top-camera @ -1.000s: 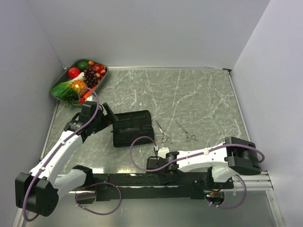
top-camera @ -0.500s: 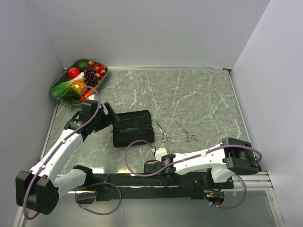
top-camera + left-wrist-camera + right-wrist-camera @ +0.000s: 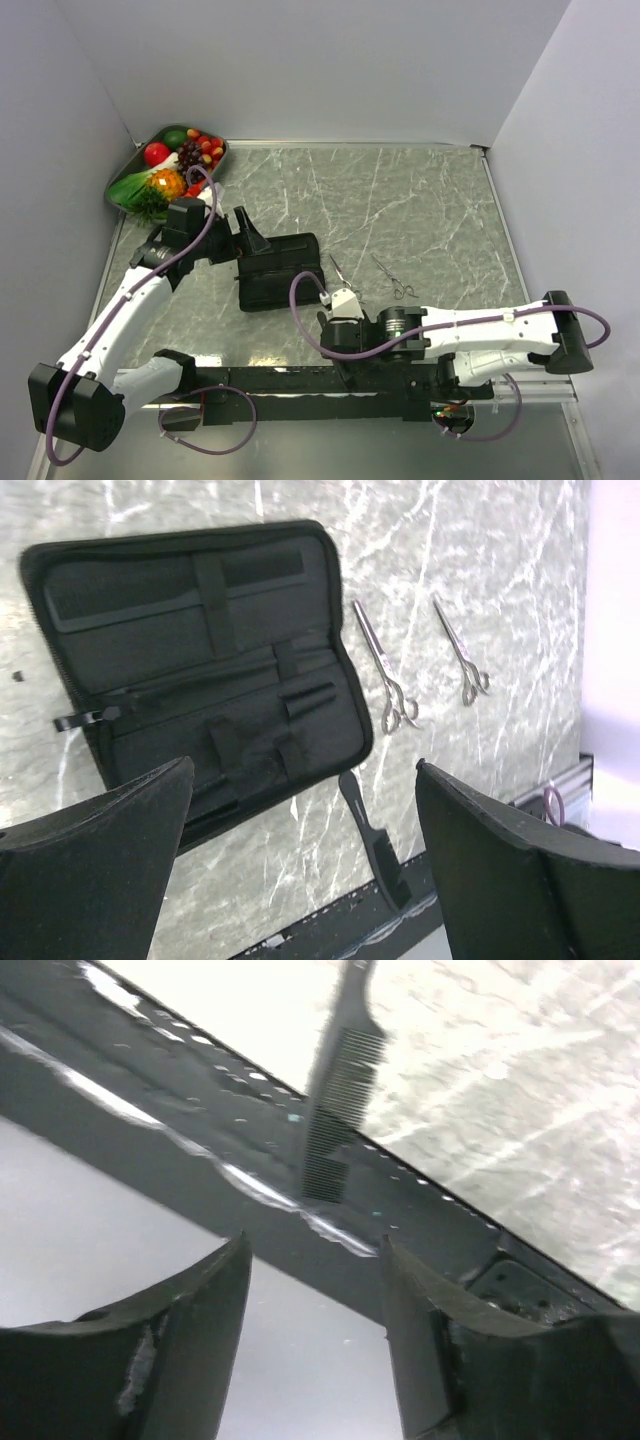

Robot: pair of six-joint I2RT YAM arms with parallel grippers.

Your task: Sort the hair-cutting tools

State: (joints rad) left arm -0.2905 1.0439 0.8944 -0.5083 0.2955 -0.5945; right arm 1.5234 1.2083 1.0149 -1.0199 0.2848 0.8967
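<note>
Right wrist view: the right gripper (image 3: 315,1260), jaws parted and empty, hangs over the black comb (image 3: 335,1110) lying just near-side of the pouch (image 3: 200,680). I'd centre it across the spine before closing. Above the pouch the left gripper (image 3: 305,780) gapes empty.

Plain pale-lavender walls (image 3: 330,60) box in a grey marble-veined tabletop (image 3: 420,200) — evenly lit, faintly glossy.

Case (image 3: 278,270) left of centre on table (image 3: 430,200); scissors (image 3: 342,277) just right, second scissors (image 3: 392,277) further right; comb (image 3: 372,835) at near edge; tray (image 3: 224,152) back-left corner.
</note>
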